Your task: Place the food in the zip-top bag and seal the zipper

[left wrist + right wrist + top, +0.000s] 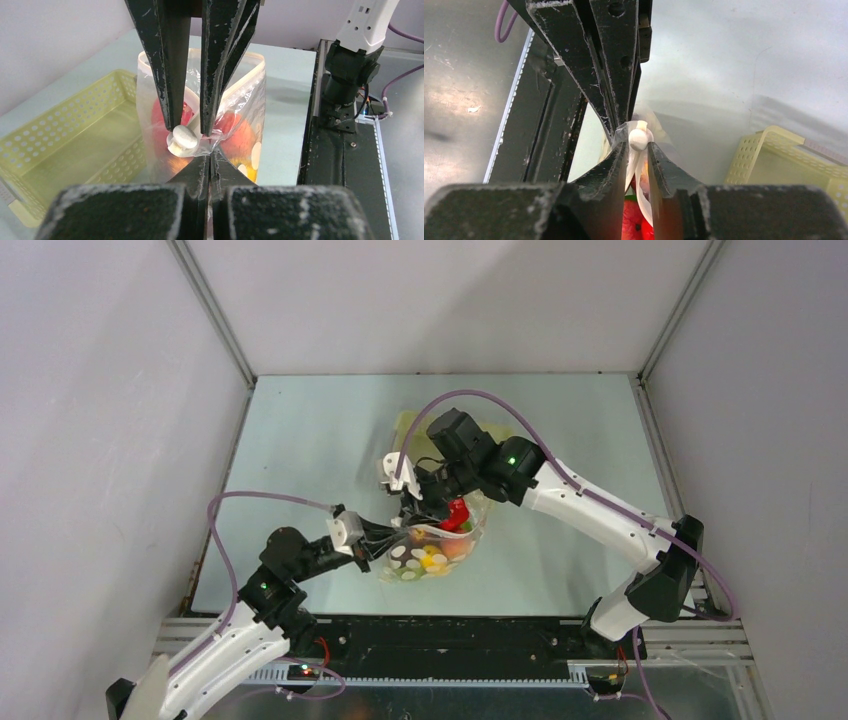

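The clear zip-top bag with white dots lies mid-table and is lifted at its mouth. Food is inside it: a red piece, yellow and orange pieces. My left gripper is shut on the bag's mouth corner. My right gripper meets it from the other side, shut on the white slider knob of the zipper. In the top view the left gripper and the right gripper touch over the bag's left end. Red food shows below the right jaws.
A pale yellow latticed basket stands just behind the bag, partly hidden by the right arm in the top view. It shows at the right in the right wrist view. The black base rail runs along the near edge.
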